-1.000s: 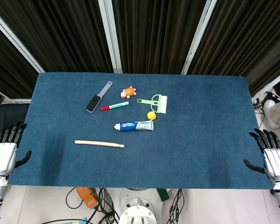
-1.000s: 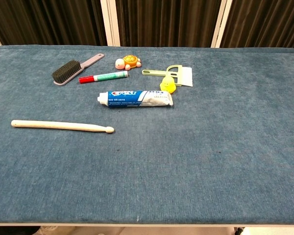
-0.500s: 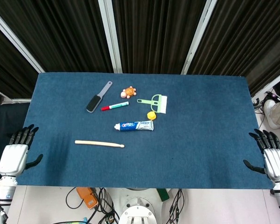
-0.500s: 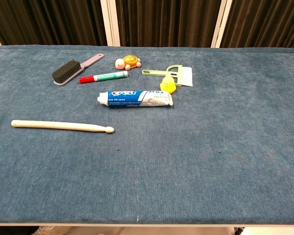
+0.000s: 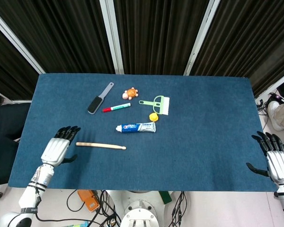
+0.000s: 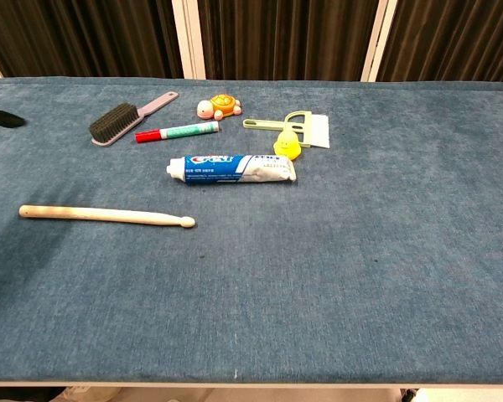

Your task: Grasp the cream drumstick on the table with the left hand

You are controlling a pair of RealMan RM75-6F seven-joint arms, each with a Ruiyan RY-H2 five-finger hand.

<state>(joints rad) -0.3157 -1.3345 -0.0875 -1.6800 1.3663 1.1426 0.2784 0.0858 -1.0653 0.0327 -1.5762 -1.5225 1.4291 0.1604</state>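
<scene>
The left hand [image 5: 59, 146] hovers over the table [image 5: 203, 142] with fingers spread and nothing in them, palm down. Just to its right lies the drumstick [image 5: 101, 145], flat on the cloth, its butt end nearest the fingertips and its tip pointing away toward the middle. The two do not appear to touch.

To take it cleanly, the hand would best shift right until the shaft runs across under the palm, then lower so thumb and fingers close from opposite sides. The stick is thin and round, so it may roll if nudged from one side only.

The toothpaste [image 5: 136, 127] lies beyond, apart. The right hand [image 5: 276, 160] waits open at the right edge.
</scene>
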